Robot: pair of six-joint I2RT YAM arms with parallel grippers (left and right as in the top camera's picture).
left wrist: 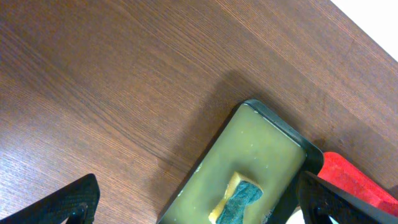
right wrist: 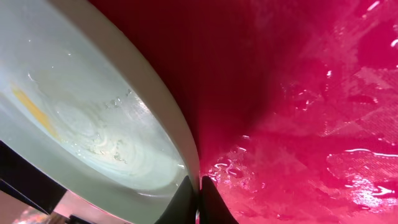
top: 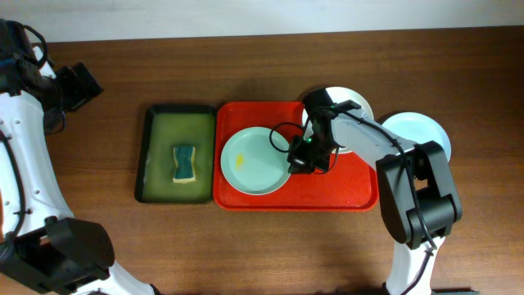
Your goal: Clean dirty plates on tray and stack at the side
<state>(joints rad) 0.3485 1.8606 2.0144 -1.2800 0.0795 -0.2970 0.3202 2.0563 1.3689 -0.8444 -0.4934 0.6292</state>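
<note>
Thin pinch on a wet rim: the plate may slip
The left gripper (left wrist: 198, 193) hangs released, well left of the green tray (top: 155, 156) and sponge (top: 186, 162). The smeared plate (top: 254, 161) lies in the left half of the tray (top: 344, 187); the right gripper (top: 303, 158) is clenched on its right rim. Only fingertips hold and the tray looks wet, so a lift could tilt or drop the plate

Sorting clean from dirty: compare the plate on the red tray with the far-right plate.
The tray plate has a yellow smear; the far-right plate shows none. The tray plate lies on the red tray, rim pinched by the right gripper; the far-right plate lies free on the table. Both are pale blue-green.
</note>
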